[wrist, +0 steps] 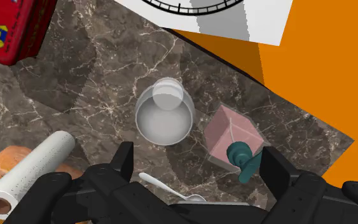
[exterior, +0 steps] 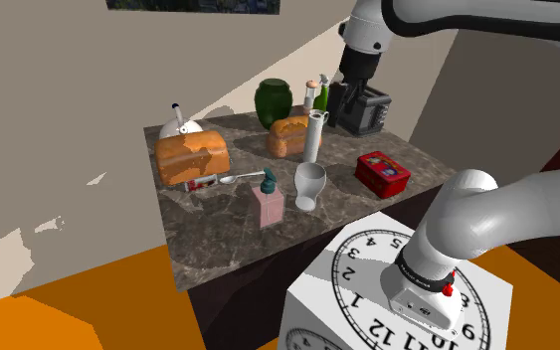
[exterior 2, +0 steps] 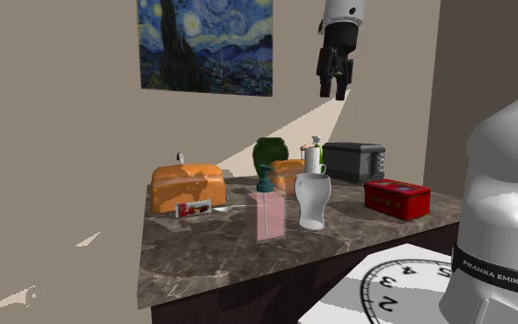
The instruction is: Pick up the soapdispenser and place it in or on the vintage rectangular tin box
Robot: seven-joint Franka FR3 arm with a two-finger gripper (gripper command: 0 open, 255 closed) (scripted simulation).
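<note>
jaws wide apart and empty, hanging well above the pink soap dispenser point(wrist: 231, 135), not around it.

Light flat and moderate, no glare. Wall point(exterior: 59, 119) mostly dull beige. A pale slanted wedge of light crosses it behind the surface point(exterior: 218, 234), with ragged bright patches low down (same in both outside views). Shadows on the surface soft and faint. Floor point(exterior: 59, 313) split into brighter and darker orange. Wrist view: broad dim bands across the surface, claw point(wrist: 199, 156) near-black with little detail. Edges crisp, no blur, no bending at the borders.
</note>
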